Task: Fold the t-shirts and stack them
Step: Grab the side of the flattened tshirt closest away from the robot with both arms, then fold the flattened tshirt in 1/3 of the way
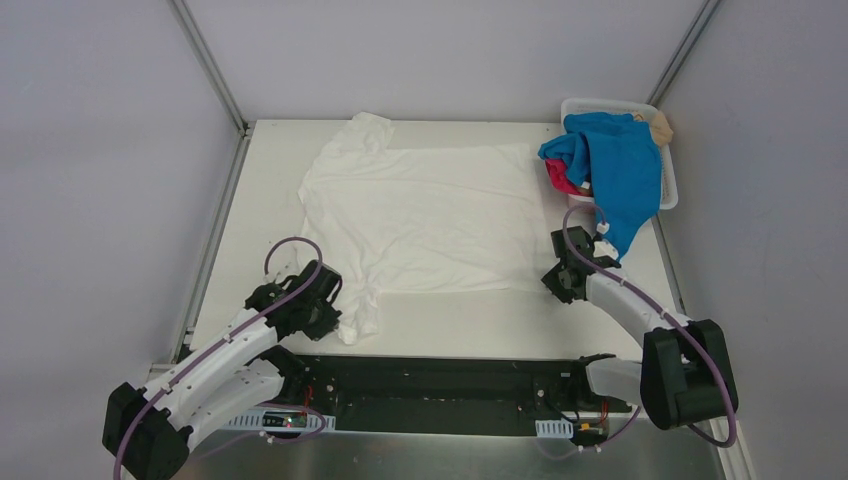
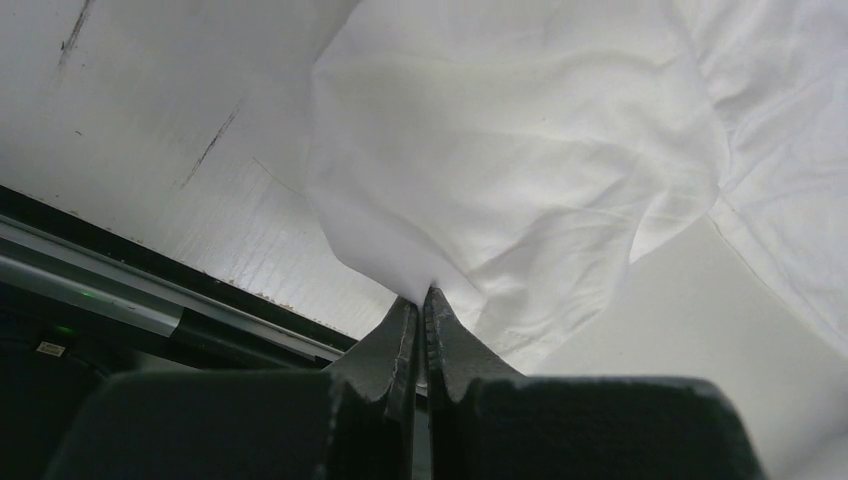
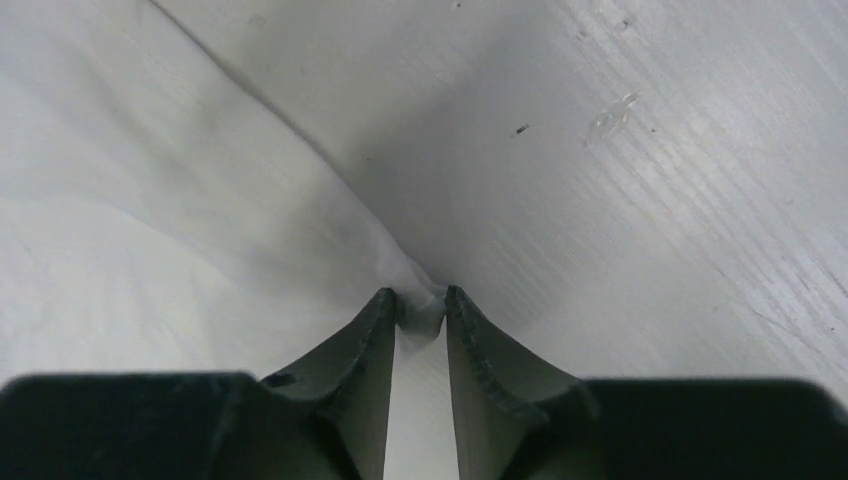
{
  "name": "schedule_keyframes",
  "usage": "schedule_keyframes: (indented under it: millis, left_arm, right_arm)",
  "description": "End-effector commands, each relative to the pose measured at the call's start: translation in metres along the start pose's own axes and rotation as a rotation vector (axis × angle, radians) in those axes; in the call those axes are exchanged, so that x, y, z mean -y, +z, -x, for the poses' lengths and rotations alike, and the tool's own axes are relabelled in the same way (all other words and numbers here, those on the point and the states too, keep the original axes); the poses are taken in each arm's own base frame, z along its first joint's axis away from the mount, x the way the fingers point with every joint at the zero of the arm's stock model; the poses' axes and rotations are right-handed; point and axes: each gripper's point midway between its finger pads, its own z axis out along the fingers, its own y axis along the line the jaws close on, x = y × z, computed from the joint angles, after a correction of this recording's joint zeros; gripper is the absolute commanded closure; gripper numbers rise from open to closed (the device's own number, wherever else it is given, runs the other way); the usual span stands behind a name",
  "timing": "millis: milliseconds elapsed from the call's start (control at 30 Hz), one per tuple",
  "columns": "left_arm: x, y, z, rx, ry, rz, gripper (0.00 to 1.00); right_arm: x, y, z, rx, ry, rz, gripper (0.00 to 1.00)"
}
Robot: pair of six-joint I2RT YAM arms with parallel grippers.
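A white t-shirt (image 1: 430,215) lies spread flat on the table, with no print showing. My left gripper (image 1: 335,315) is shut on its near-left sleeve, with white cloth (image 2: 520,150) pinched at the fingertips (image 2: 421,295). My right gripper (image 1: 553,280) is closing on the shirt's near-right corner, with a small fold of cloth (image 3: 150,220) between the tips (image 3: 420,300). A bright blue t-shirt (image 1: 620,170) hangs over the basket at the back right. Under it are a magenta-pink one (image 1: 560,178) and a tan one (image 1: 660,125).
The white slotted basket (image 1: 668,190) stands at the table's back right corner. Grey walls close in the table on three sides. The table's near edge and a dark rail (image 2: 150,290) run close to the left gripper.
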Motion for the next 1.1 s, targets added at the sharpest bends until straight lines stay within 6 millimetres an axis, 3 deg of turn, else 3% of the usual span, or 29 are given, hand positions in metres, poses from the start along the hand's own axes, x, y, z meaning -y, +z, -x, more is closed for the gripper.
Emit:
schedule_keyframes:
  millis: [0,167,367,567,833,1067]
  left_arm:
    - [0.008,-0.009,0.014,0.061,0.025,-0.022,1.0]
    - [0.032,-0.018,0.024,0.084,0.069,-0.074,1.0]
    - [0.082,-0.042,0.044,0.13,0.119,-0.201,1.0]
    - [0.116,-0.062,0.071,0.205,0.147,-0.248,1.0]
    - [0.144,-0.055,0.115,0.202,0.107,-0.221,1.0]
    - [0.147,-0.052,0.165,0.287,0.058,-0.165,1.0]
  right_arm:
    - [-0.002,0.006,0.002,0.008,0.019,-0.001,0.77]
    - [-0.014,0.002,0.006,0.0,-0.007,0.03,1.0]
    - [-0.034,-0.018,0.015,-0.004,-0.026,0.12,1.0]
    - [-0.057,-0.042,0.031,-0.001,-0.073,0.191,1.0]
    - [-0.084,-0.054,0.056,0.026,-0.085,0.214,1.0]
    - [-0.098,-0.049,0.078,0.051,-0.073,0.182,1.0]
